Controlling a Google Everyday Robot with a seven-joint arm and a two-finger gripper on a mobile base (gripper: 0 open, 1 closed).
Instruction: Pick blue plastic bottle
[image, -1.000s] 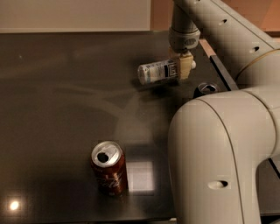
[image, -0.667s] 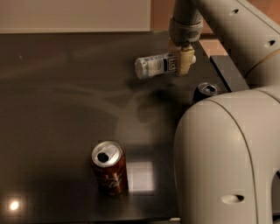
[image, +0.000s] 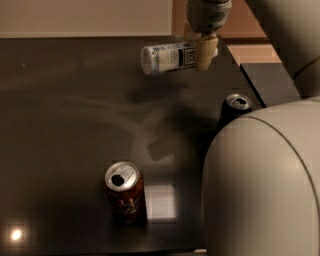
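The blue plastic bottle (image: 167, 57), pale with a white-and-blue label, hangs sideways in the air above the dark table (image: 60, 110), its shadow on the surface below. My gripper (image: 201, 47) is at the top of the camera view, shut on the bottle's right end, with one cream finger (image: 205, 52) in front of it. The bottle's left end points left.
A red drink can (image: 125, 190) stands open-topped near the table's front. A dark drink can (image: 235, 110) stands at the right, beside my large white arm body (image: 265, 185). The table's right edge runs past a dark block (image: 267, 75).
My gripper has risen with the bottle, lifting it higher above the table. The cans have not moved on the table.
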